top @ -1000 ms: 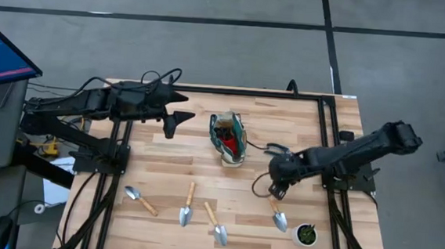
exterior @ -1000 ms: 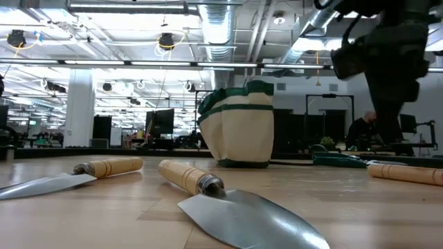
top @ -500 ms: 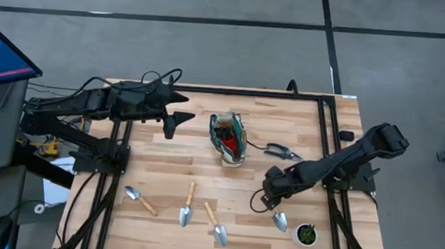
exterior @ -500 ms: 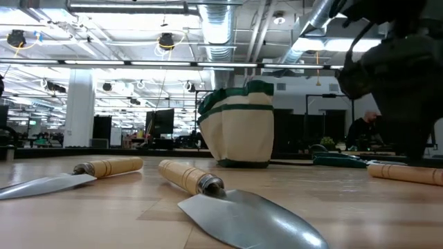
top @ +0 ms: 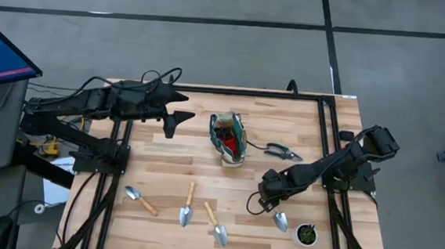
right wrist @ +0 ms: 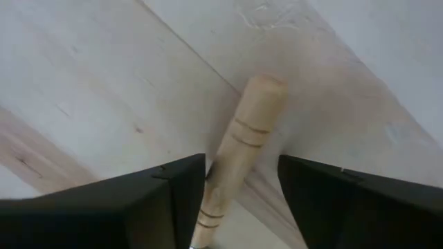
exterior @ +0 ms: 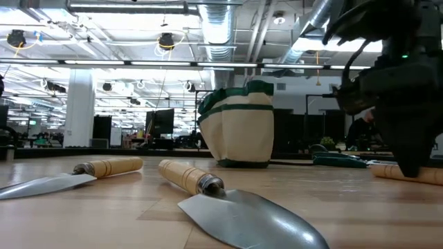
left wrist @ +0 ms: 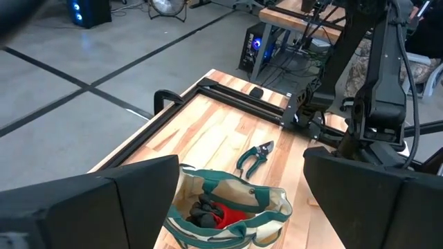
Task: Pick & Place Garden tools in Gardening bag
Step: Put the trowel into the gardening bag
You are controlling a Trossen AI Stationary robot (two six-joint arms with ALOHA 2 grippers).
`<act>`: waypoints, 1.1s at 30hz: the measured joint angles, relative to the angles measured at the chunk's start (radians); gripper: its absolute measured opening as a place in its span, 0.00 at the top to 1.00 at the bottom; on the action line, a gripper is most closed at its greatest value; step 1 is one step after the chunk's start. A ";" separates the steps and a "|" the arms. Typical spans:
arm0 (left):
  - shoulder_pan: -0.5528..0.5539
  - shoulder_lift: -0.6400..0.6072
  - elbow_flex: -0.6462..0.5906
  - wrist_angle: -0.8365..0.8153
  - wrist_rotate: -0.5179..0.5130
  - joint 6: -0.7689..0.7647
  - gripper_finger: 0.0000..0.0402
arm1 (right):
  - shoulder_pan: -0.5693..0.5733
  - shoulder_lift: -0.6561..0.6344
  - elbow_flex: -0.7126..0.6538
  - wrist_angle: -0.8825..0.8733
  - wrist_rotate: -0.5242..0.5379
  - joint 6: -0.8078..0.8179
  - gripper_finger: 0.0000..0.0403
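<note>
Trowel handle (right wrist: 235, 155) between right gripper (right wrist: 239, 181) fingers.

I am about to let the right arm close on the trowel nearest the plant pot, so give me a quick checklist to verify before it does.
1. Right gripper open: ok, its dark fingers stand apart.
2. Light wooden handle of the silver-headed trowel between the fingers: ok, it lies in the gap in the right wrist view.
3. Gripper low enough to grasp: ok, the low view shows it near the wooden table.
4. Small round white pot with a green plant clear of the gripper: ok, it sits beyond the trowel head.
5. Beige fabric bag with dark green trim upright, mouth open: ok.
6. Left gripper out of the way: ok, open beside the bag.
</note>
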 joint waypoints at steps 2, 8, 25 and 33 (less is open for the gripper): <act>0.000 0.000 0.000 0.000 0.000 0.000 0.25 | 0.000 0.000 0.000 -0.005 0.012 -0.005 0.62; 0.000 0.000 0.000 0.000 0.000 0.000 0.25 | -0.011 -0.001 -0.001 -0.005 0.039 -0.020 0.82; 0.000 0.000 0.000 0.000 0.000 0.000 0.25 | -0.157 -0.261 0.050 0.006 0.248 -0.344 0.88; 0.000 0.000 0.000 0.000 0.034 0.000 0.25 | -0.481 -0.543 0.084 0.278 0.215 -0.910 0.87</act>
